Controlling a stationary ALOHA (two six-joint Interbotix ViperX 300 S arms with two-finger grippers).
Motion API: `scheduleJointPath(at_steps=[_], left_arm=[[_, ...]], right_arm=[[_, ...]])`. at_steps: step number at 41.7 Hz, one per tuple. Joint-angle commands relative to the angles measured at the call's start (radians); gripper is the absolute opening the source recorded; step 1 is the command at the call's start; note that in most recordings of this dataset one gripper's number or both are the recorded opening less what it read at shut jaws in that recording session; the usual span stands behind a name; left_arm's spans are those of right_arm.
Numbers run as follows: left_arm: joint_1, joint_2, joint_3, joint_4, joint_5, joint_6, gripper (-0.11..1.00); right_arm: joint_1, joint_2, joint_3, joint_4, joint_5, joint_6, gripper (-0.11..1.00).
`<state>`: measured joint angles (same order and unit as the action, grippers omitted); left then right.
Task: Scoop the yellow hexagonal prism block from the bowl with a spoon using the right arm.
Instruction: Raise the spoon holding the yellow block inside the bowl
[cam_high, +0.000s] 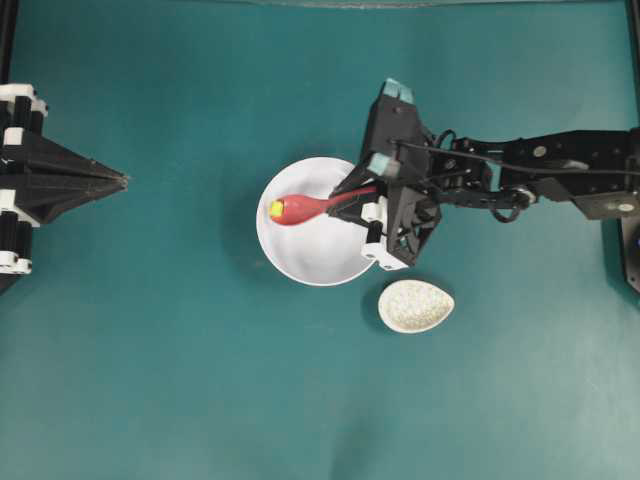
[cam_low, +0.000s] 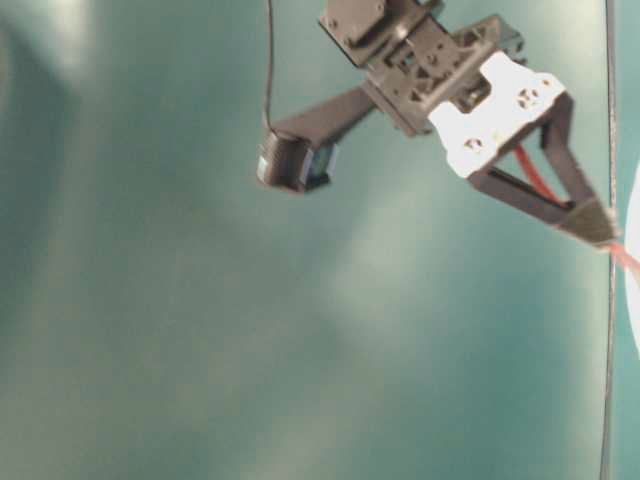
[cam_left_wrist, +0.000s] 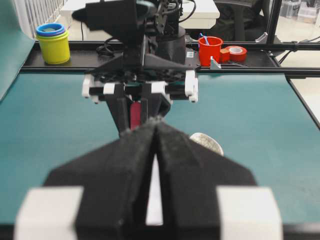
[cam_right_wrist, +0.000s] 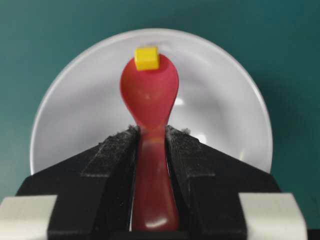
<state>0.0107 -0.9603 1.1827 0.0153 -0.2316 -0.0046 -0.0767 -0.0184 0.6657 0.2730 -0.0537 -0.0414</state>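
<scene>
One yellow hexagonal prism block (cam_right_wrist: 147, 58) sits at the spoon's (cam_right_wrist: 149, 95) tip, over the bowl (cam_high: 316, 250); right gripper (cam_right_wrist: 151, 137) jaws clench the handle, left gripper (cam_high: 122, 180) jaws closed; one speckled dish (cam_high: 416, 305) at the bowl's four o'clock

The spoon (cam_right_wrist: 150, 100) is glossy pink-red; the block (cam_right_wrist: 147, 58) at its tip is bright yellow. The bowl (cam_high: 300, 255) is plain white, while the small dish (cam_high: 416, 306) is off-white with speckles. The table surface (cam_high: 180, 380) is teal.
</scene>
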Motion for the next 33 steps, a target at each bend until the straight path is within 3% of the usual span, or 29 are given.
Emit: scheduleJointPath(at_steps=[1, 15, 33], left_arm=[[0.0, 0.008, -0.021, 0.003, -0.003, -0.002, 0.01], [0.0, 0.008, -0.021, 0.003, -0.003, -0.002, 0.01], [0.0, 0.006, -0.021, 0.003, -0.003, -0.002, 0.01]], right_arm=[[0.012, -0.048, 0.009, 0.003, -0.069, 0.002, 0.25], [0.046, -0.172, 0.117, 0.003, -0.302, 0.002, 0.25], [0.046, -0.382, 0.213, 0.003, -0.298, 0.0, 0.25]])
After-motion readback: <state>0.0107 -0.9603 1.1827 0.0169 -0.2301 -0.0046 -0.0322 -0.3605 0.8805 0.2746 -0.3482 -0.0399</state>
